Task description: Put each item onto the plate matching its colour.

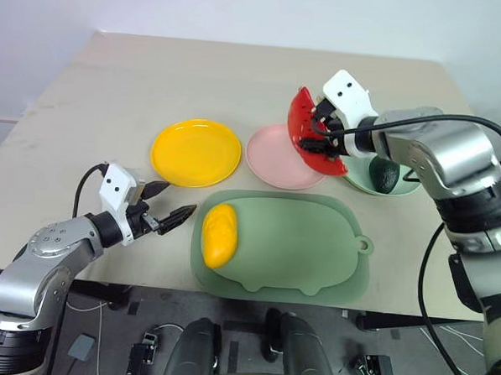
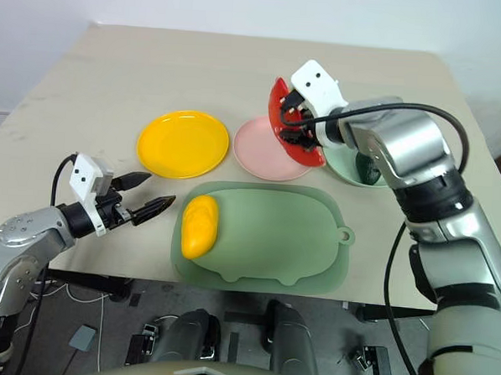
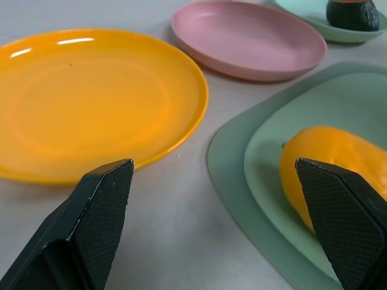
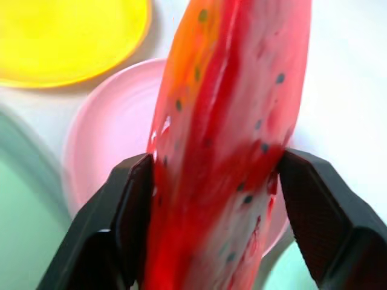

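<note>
— What are those arms made of?

— Brushed silver metal shells, rounded at the joints, with black bands and collars between the segments. Small dark screws dot the left arm's elbow housing.

— And at the ends?

— Each wrist carries a white block with two small dark holes. The left gripper [image 1: 167, 205] has two tapering black fingers [image 3: 100, 208], textured on their inner faces. The right gripper [image 1: 319, 131] matches.

— Cables?

— Black ones, looping loose along both arms.
</note>
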You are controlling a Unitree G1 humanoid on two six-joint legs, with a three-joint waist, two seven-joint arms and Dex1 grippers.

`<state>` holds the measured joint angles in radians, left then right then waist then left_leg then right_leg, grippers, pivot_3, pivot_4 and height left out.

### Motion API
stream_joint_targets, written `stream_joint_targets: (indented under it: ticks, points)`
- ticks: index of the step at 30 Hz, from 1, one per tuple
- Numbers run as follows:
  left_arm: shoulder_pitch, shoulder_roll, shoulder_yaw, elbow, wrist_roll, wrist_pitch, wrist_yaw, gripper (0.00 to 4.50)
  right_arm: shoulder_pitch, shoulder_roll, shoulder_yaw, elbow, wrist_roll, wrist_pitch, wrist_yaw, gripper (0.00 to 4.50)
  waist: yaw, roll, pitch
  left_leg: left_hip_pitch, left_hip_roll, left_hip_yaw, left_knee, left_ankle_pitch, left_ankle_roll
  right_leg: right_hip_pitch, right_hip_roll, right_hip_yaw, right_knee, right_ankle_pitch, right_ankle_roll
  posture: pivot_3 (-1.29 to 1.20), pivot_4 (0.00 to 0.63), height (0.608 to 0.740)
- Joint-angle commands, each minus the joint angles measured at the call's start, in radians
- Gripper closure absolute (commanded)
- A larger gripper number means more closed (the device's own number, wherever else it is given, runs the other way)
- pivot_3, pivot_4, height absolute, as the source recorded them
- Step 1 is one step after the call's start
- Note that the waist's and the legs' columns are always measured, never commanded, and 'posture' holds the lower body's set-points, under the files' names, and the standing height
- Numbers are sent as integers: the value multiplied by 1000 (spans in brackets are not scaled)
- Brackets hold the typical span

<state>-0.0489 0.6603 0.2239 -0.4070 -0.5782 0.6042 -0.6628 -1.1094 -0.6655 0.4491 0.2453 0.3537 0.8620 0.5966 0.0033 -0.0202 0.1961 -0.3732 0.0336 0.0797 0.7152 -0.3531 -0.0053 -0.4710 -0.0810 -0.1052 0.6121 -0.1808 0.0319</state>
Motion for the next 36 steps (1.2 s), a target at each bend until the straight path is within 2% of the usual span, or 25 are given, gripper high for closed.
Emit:
stream_joint_targets:
  ticks: [1,4,7,8,11,17,23,26,29,36]
  points:
    - [-11,16,27,-25,1,-15,-3,0,-56,86,36,253,-141,-227,67,1565,-4,0,0,0,0,0,0,0,0,0,0,0,0,0,0,0,150,740]
    - [3,26,41,-44,-2,-10,-2,0,-96,157,31,433,-221,-363,102,1565,-12,1,1,-1,0,0,0,0,0,-1,-1,0,0,0,0,0,150,740]
    - [19,41,52,-76,-10,4,0,0,-114,190,11,520,-272,-460,143,1565,-17,1,1,-2,0,1,0,1,-1,-2,-1,0,0,0,0,0,150,740]
    - [22,48,56,-86,-11,9,0,0,-117,197,2,536,-280,-481,155,861,-18,1,1,-2,0,1,0,1,-2,-2,-1,0,0,0,0,0,150,740]
    - [25,53,99,-134,-64,57,19,0,-110,199,-23,530,-311,-540,190,26,-18,2,1,-2,1,0,0,2,-4,-2,-1,0,1,0,0,0,150,740]
    - [54,110,148,-226,-132,130,3,0,-48,167,-85,400,-360,-658,191,26,-18,2,1,-1,2,0,0,2,-4,-2,-1,0,2,0,0,0,150,740]
    - [43,195,162,-308,-335,253,-48,0,50,94,-220,146,-322,-626,201,26,-14,2,1,-1,1,0,0,3,-6,-2,-2,0,2,0,0,0,150,740]
    - [3,207,127,-320,-368,292,-6,0,93,86,-252,60,-321,-589,195,26,-15,2,1,-1,1,0,0,3,-6,-1,-2,0,2,0,0,0,150,740]
    - [-82,238,-9,-330,-274,356,89,0,168,88,-292,-68,-299,-532,184,26,-15,2,1,1,0,-1,0,3,-6,0,-1,0,2,0,0,0,150,740]
    - [-240,152,-101,-301,-363,569,271,0,277,100,-311,-260,-283,-438,171,26,-17,2,1,1,0,-1,0,5,-8,1,0,1,2,0,0,0,150,740]
